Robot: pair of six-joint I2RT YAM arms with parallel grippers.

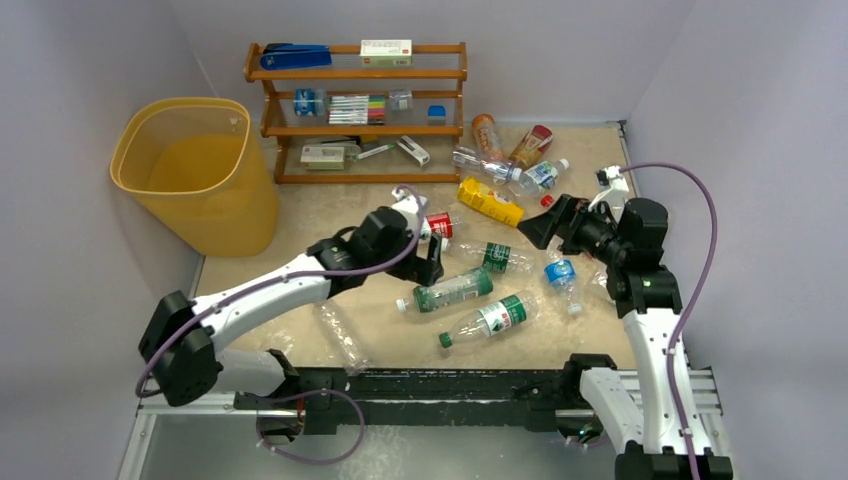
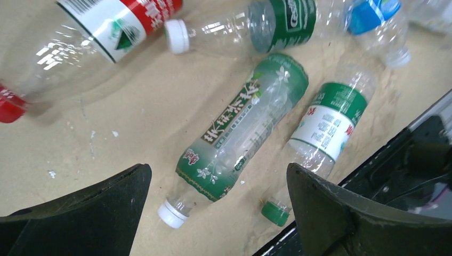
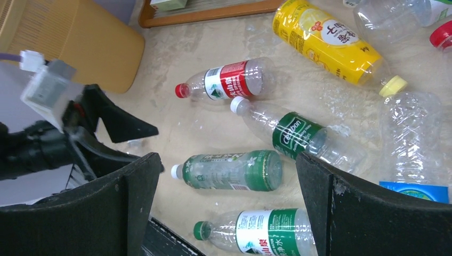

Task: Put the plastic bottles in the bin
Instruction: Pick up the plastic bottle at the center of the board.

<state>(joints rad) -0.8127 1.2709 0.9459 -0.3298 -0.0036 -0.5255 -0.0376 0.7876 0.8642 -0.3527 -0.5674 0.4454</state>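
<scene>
bare table lies between the yellow mesh bin, against the wall at 10 o'clock, and the bottles, strewn flat from centre to 1 o'clock, mostly clear with green, red or blue labels. one green label reads 'cestbon'. left gripper and right gripper both gape wide, holding nothing.

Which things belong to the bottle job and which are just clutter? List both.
Job: bottles lying on the table, bin, left gripper and right gripper, both open.
Clutter: rack, with stapler, box and markers on it.
</scene>
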